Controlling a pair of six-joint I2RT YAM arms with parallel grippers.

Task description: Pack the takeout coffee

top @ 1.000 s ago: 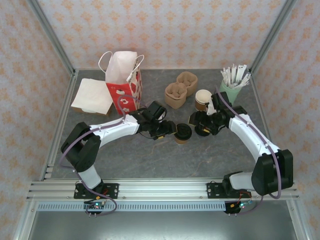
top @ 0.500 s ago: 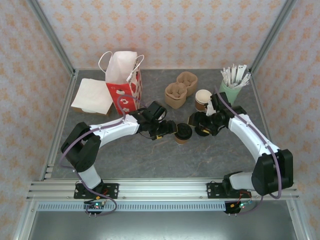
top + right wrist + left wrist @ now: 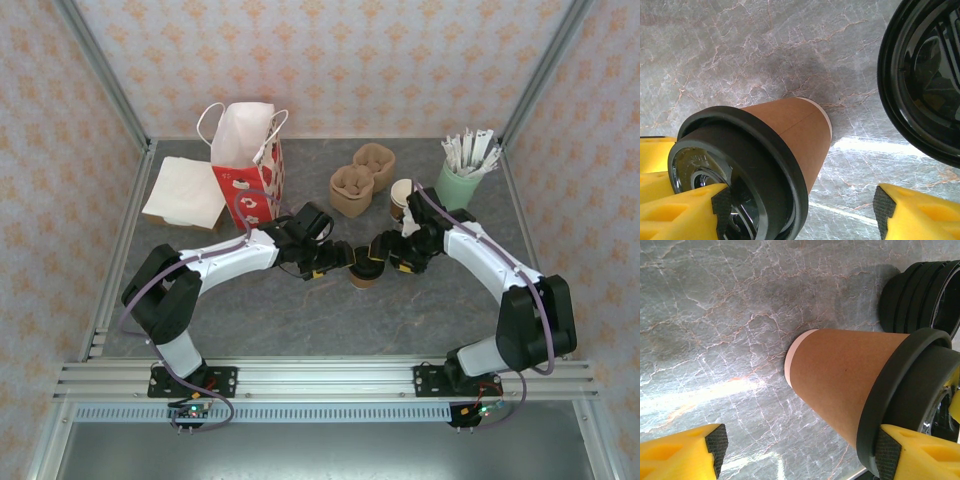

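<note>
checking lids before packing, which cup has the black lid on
The brown kraft cup in the middle, nearest the front edge. The other brown cup by the carrier shows a pale top; the mint-green cup holds white stirrers.

Enclosed on three sides by peach walls [image 3: 330, 60] printed with small orange motifs. Framed by aluminium posts [image 3: 104, 70] slanting up from the rear corners. Floored with a grey marble-pattern tabletop [image 3: 330, 320], crossed by a bright glare streak [image 3: 705, 392]. Bounded at the near edge by slotted aluminium rails [image 3: 320, 378].

No text can be read; white marks on the red bag [image 3: 246, 190] blur.
</note>
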